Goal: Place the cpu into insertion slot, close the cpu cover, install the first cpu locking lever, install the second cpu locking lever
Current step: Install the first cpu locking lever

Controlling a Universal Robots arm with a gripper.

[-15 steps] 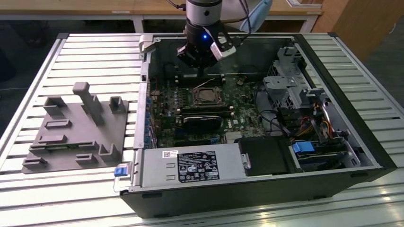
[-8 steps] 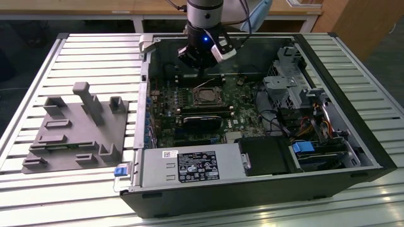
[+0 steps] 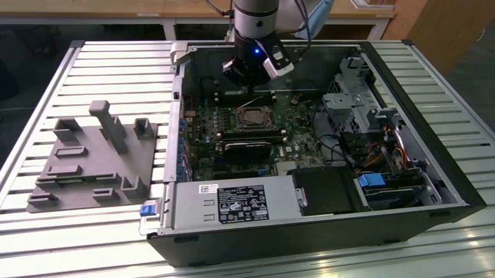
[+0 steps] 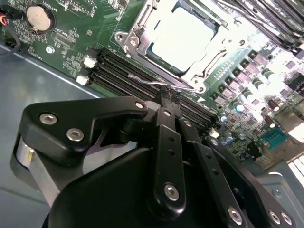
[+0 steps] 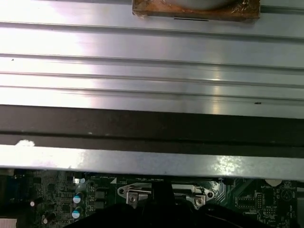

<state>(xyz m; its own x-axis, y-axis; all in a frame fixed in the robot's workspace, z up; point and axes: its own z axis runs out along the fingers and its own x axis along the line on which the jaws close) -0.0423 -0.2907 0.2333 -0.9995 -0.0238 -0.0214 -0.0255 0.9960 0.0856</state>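
The cpu [image 4: 183,35] lies flat in the insertion slot [image 3: 251,119], its pale metal top showing through the window of the cpu cover [image 4: 199,76]. The cover lies down over it. A thin wire locking lever [image 4: 142,78] runs along the socket's edge on the gripper's side. My gripper [image 4: 166,97] is shut, with its black fingertips together right at that lever and nothing between them. In the exterior view the gripper [image 3: 251,87] hangs inside the open computer case, just behind the socket. In the first wrist view the socket's metal frame [image 5: 137,192] sits beside the dark gripper tip.
Long black memory slots [image 4: 118,71] lie between gripper and socket. A coin battery [image 4: 39,16] sits on the board. A black heatsink [image 3: 246,152], a power supply [image 3: 232,205] and a drive cage [image 3: 363,110] crowd the case. A grey fixture [image 3: 93,156] rests on the slatted table.
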